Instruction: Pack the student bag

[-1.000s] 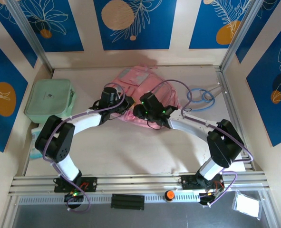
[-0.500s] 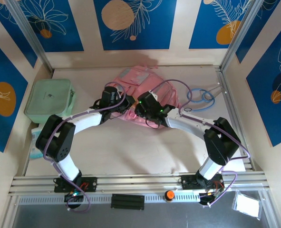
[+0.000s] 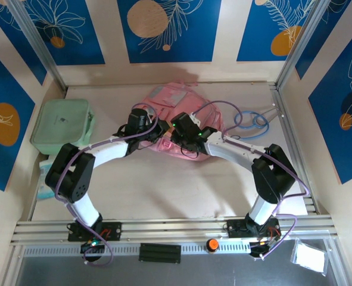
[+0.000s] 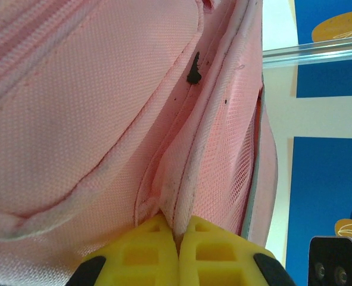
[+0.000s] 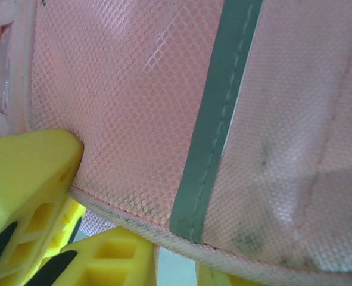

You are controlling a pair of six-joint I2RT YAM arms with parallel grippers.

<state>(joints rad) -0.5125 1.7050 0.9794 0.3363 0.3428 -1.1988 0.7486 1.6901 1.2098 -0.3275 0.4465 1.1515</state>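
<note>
Left wrist: my left gripper (image 4: 177, 225) pinches a seam of the student bag (image 4: 92, 107) tight. The right gripper (image 5: 98, 199) straddles its mesh hem (clamped or not, I can't tell) — bag lies far-centre on the table (image 3: 164, 190).

Left arm (image 3: 101, 152): white tubular links, bulky black joint housings, black wrist block.

Right arm (image 3: 238, 150): matching build, with white links and black joints. Small green lights (image 3: 179, 128) glow on its black wrist block.

Cables (image 3: 58, 185): thin, purple-grey, one running along each arm in loose loops between base and wrist.

Bases (image 3: 92, 231): black mounting blocks, with thin red wiring beside them.

Left fingers (image 4: 155, 247): bright yellow plastic, blocky, with square moulded recesses in the faces and black parts at the outer sides.

Right fingers (image 5: 33, 173): the same yellow plastic, wedge-shaped, with ribbed hollow recesses and black showing behind them.
</note>
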